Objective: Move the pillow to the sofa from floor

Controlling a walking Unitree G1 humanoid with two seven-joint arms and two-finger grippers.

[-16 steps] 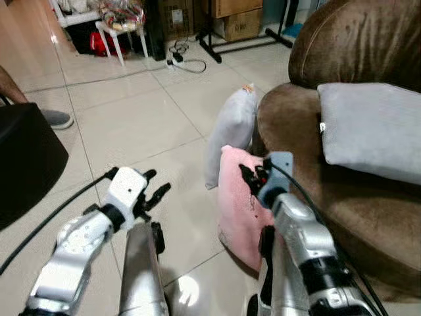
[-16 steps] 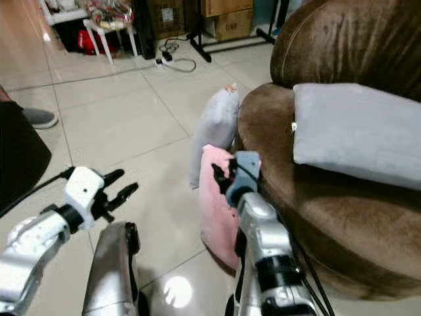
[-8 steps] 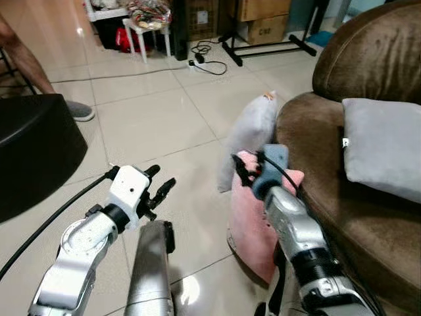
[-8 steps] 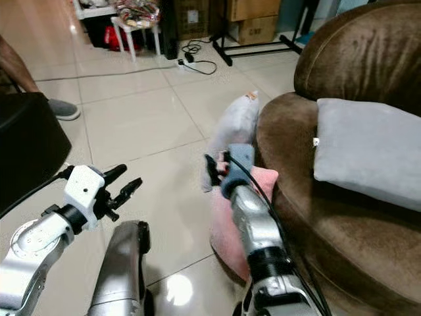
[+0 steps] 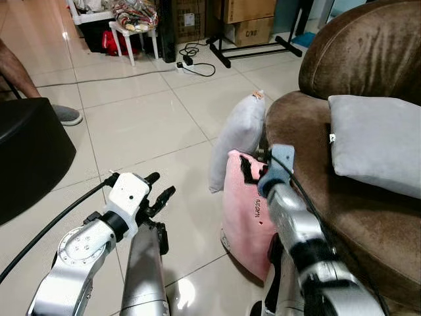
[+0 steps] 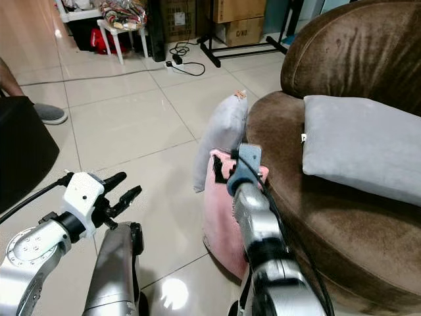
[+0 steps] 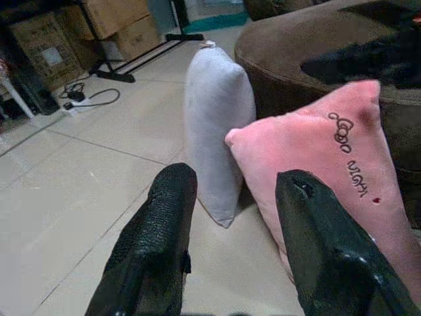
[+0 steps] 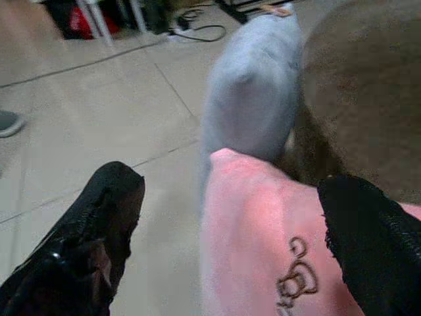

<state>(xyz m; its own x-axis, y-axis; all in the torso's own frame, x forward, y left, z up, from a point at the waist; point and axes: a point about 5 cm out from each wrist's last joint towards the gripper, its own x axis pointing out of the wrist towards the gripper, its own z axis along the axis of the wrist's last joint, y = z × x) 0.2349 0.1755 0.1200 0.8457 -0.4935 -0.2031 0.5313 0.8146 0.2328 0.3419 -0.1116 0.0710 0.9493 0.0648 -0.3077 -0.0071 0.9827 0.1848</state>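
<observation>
A pink pillow [image 5: 245,209] stands on the tiled floor, leaning against the brown sofa [image 5: 368,210]. Behind it a grey pillow [image 5: 237,135] also stands upright on the floor against the sofa. My right gripper [image 5: 253,171] is at the pink pillow's top edge, open, and in the right wrist view its fingers [image 8: 99,227] straddle the pillow's upper corner [image 8: 253,217]. My left gripper [image 5: 160,192] hovers open over the floor, to the left of both pillows, holding nothing. The left wrist view looks past its fingers [image 7: 164,230] at the pink pillow [image 7: 329,164].
Another grey pillow [image 5: 378,141] lies on the sofa seat. A black round object [image 5: 26,158] sits at the left, with a person's leg and shoe [image 5: 62,115] behind it. At the back stand a white stool [image 5: 131,29], boxes [image 5: 247,26] and a cable [image 5: 194,64].
The camera has shifted. My right gripper has come in over the pink pillow's top edge, closer to the sofa. The left gripper has hardly moved.
</observation>
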